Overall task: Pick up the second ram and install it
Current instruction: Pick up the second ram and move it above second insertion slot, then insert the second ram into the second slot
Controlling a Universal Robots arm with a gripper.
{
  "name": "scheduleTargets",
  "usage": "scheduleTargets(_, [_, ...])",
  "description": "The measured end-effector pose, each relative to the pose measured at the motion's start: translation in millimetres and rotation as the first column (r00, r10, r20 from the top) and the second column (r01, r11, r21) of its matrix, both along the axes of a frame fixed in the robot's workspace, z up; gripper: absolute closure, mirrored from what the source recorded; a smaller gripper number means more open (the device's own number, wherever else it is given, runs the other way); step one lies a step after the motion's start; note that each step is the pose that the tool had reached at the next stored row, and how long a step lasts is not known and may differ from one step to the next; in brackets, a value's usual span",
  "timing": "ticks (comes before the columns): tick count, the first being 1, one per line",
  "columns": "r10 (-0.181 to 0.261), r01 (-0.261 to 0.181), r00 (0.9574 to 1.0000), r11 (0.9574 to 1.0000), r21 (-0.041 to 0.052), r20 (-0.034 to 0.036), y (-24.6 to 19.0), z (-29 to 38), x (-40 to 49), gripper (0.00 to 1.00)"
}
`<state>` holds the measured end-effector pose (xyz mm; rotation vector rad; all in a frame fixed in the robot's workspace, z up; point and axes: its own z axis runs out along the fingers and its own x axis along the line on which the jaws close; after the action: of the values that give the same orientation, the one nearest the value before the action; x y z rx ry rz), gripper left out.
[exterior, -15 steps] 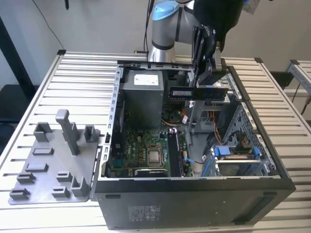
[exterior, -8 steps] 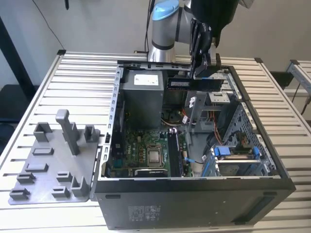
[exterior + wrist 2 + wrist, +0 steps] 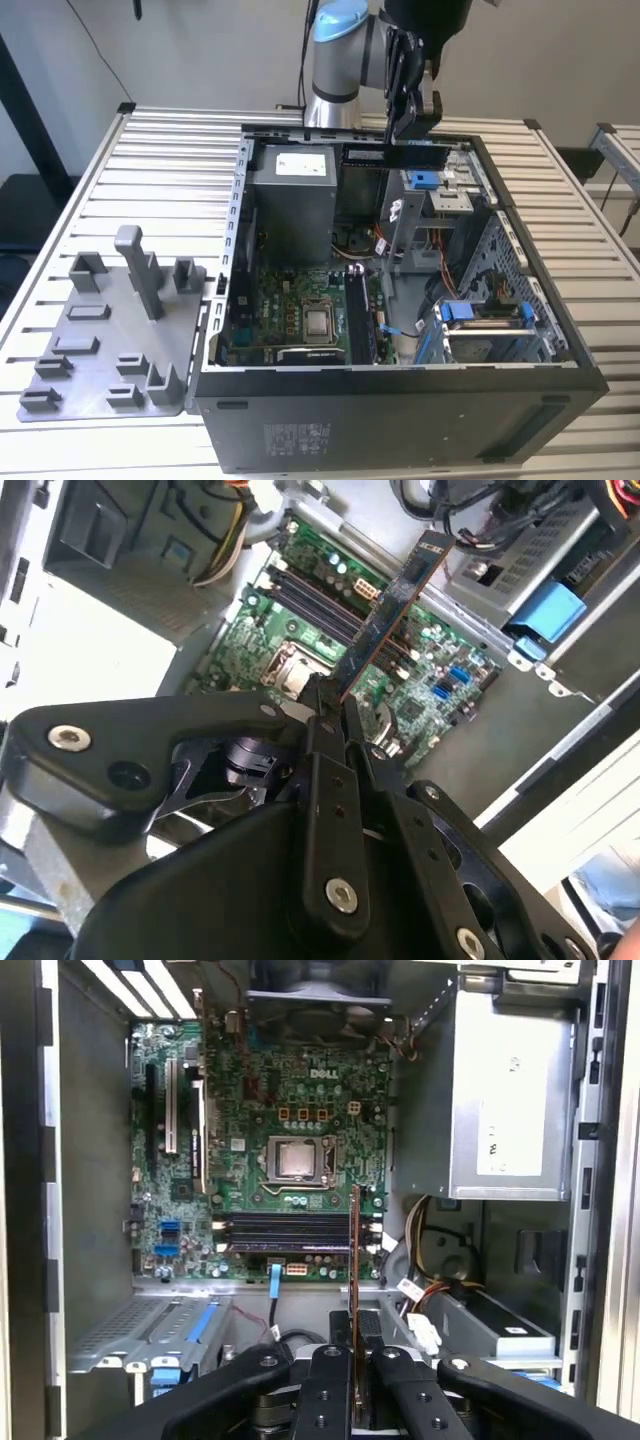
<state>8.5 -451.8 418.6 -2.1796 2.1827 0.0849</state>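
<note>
My gripper is clamped on the second ram, pinching the card near the middle of its long edge. I have it in the air over the far end of the open computer case, well above the motherboard. In the second wrist view the card sticks out beyond the fingertips with nothing touching it.

In the first wrist view the card shows edge-on and lies across the memory slots rather than along them. To seat it well, I judge that its long edge must run parallel to a free slot, with the notch matched and the end latches open. The push should then be straight and even, never tilted.

The arm reaches in from behind the case with its wrist pointing straight down. The grey tray sits on the slatted surface, right beside the case.
</note>
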Motion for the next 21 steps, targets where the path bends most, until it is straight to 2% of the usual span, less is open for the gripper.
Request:
scheduleTargets(3, [0.000,0.000,1.0000,1.0000,0.0000,0.0000,10.0,-0.9,0.0,0.86])
scheduleTargets(5, [0.000,0.000,1.0000,1.0000,0.0000,0.0000,13.8,-1.4,0.0,0.86])
scheduleTargets(9, [0.002,-0.002,1.0000,1.0000,-0.0007,-0.0001,14.5,-1.7,0.0,0.86])
scheduleTargets(15, [0.006,-0.006,1.0000,1.0000,-0.0074,-0.0001,14.5,-1.7,0.0,0.86])
scheduleTargets(21, [0.000,0.000,1.0000,1.0000,-0.0088,-0.0001,14.5,-2.1,0.0,0.86])
